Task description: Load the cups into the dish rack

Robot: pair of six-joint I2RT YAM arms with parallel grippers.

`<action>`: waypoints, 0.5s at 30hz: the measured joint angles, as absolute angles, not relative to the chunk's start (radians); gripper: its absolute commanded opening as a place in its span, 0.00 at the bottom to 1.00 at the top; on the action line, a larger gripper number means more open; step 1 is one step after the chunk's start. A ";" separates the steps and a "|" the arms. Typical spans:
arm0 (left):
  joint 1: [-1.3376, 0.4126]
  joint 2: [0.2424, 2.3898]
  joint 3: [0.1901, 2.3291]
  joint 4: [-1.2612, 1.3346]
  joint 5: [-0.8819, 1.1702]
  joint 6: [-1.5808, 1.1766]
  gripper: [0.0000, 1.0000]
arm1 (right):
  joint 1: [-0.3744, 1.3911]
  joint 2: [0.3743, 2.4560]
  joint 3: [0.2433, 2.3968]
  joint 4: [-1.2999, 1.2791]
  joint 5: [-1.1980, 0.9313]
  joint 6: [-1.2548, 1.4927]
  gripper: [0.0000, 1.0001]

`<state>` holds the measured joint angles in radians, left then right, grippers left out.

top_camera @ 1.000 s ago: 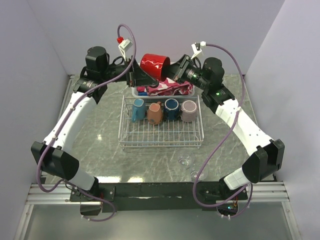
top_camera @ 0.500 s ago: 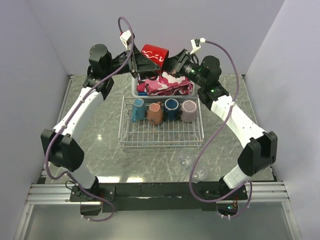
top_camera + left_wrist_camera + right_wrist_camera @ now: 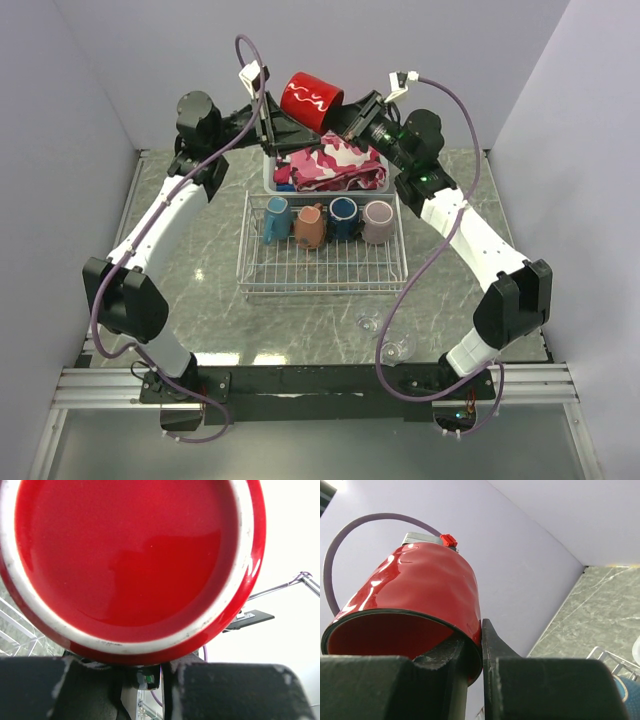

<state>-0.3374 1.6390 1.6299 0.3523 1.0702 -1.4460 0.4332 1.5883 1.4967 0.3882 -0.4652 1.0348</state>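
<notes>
the right hand (image 3: 348, 119) is clamped on the rim of the red mug (image 3: 312, 98), upper centre. the left hand (image 3: 278, 122) is pressed together at its base. a camouflage cloth (image 3: 335, 165) lies beneath.

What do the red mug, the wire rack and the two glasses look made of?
The red mug: probably glazed ceramic, glossy highlights, pale foot ring. The rack: likely coated metal wire, thin white grid. The glasses: clear glass or plastic; table shows through.
</notes>
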 measured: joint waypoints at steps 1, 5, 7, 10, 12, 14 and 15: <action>-0.337 1.637 1.625 0.357 1.071 -1.447 0.03 | 0.434 1.588 1.496 0.387 -0.466 1.034 0.00; -0.323 1.631 1.608 0.362 1.082 -1.457 0.01 | 0.437 1.586 1.496 0.352 -0.469 1.029 0.24; -0.318 1.631 1.608 0.341 1.099 -1.428 0.01 | 0.436 1.581 1.496 0.316 -0.479 1.028 0.30; -0.313 1.631 1.656 0.167 1.123 -1.244 0.01 | 0.427 1.543 1.464 0.240 -0.500 1.020 0.37; -0.304 1.629 1.686 0.071 1.121 -1.132 0.01 | 0.414 1.499 1.428 0.196 -0.516 1.012 0.37; -0.281 1.623 1.700 0.026 1.117 -1.055 0.01 | 0.393 1.439 1.382 0.128 -0.533 0.992 0.37; -0.264 1.616 1.701 0.016 1.116 -1.030 0.01 | 0.385 1.415 1.365 0.101 -0.539 0.984 0.39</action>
